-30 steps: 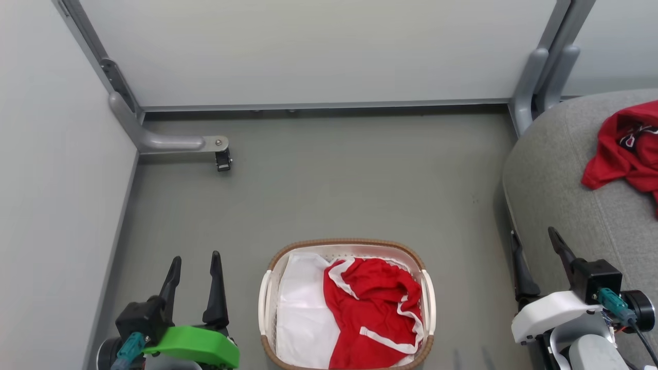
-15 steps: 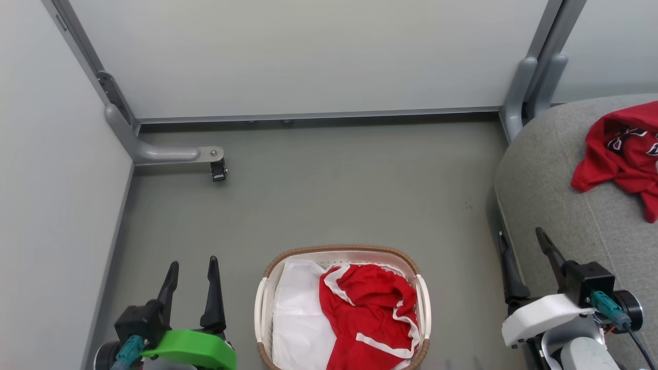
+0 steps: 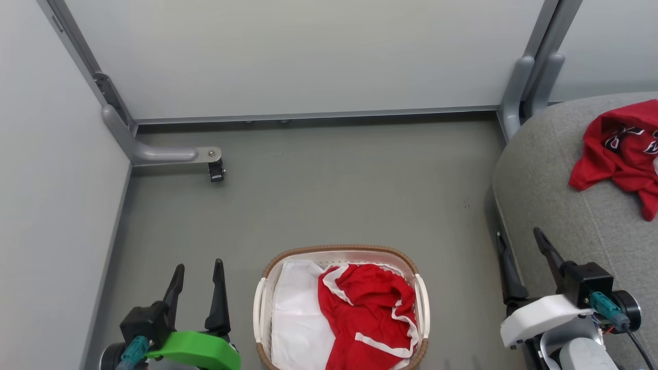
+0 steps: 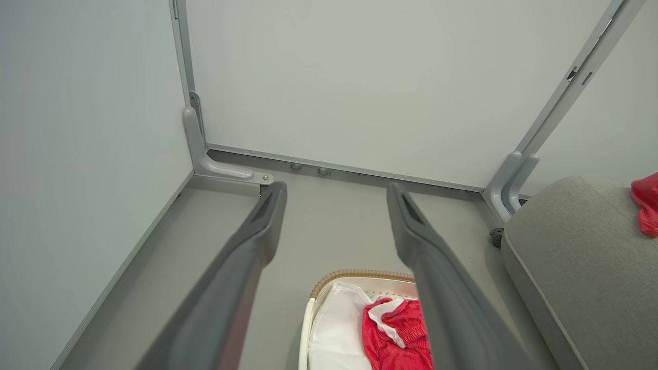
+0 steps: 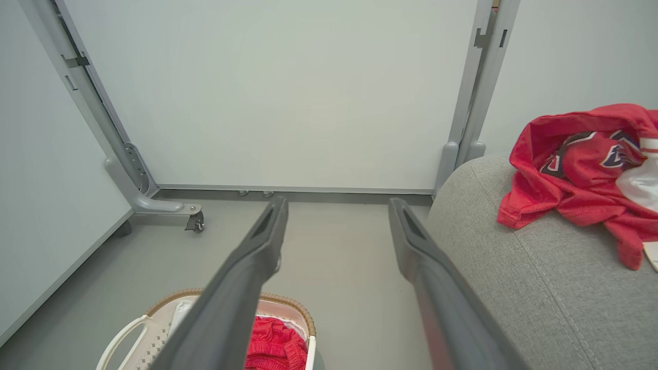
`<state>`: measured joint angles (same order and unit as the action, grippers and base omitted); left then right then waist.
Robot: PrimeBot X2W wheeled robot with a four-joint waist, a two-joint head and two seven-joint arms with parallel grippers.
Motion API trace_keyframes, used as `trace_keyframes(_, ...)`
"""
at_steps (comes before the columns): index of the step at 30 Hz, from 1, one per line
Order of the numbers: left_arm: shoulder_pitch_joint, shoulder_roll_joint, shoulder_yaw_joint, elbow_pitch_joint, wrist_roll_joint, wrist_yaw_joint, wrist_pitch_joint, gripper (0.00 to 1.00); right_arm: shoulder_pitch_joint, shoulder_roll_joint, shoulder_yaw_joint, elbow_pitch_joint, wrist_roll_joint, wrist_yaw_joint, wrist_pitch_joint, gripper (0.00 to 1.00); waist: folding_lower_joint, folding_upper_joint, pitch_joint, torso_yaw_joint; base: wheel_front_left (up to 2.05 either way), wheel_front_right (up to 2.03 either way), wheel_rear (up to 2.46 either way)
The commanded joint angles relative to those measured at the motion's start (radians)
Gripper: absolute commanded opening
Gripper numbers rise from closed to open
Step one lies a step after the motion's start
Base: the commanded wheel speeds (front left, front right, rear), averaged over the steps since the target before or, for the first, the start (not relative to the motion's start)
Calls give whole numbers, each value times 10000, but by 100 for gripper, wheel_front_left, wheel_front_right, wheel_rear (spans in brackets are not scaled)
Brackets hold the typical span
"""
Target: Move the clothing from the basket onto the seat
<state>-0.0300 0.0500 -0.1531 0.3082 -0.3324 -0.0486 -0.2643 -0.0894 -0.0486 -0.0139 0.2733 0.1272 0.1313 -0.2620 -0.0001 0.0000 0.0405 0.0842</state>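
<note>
L gripper (image 3: 199,264) & R gripper (image 3: 517,234) both spread, empty; red clothing (image 3: 367,318) in basket (image 3: 339,249).

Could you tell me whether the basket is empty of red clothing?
No, a red garment with white trim lies in the basket beside a white cloth.
</note>
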Motion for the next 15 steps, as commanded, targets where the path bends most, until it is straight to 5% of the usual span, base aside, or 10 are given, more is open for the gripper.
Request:
trace_keyframes(1, -63, 11, 18, 31, -68, 6, -1, 100, 132, -36, -4, -32, 44, -12, -43, 100, 1, 0, 12, 5, 0, 0, 0)
trace_keyframes(15, -1276, 13, -605, 215, 375, -132, -1, 100, -502, -31, -170, -641, -56, -10, -35, 100, 1, 0, 1159, -132, 0, 0, 0)
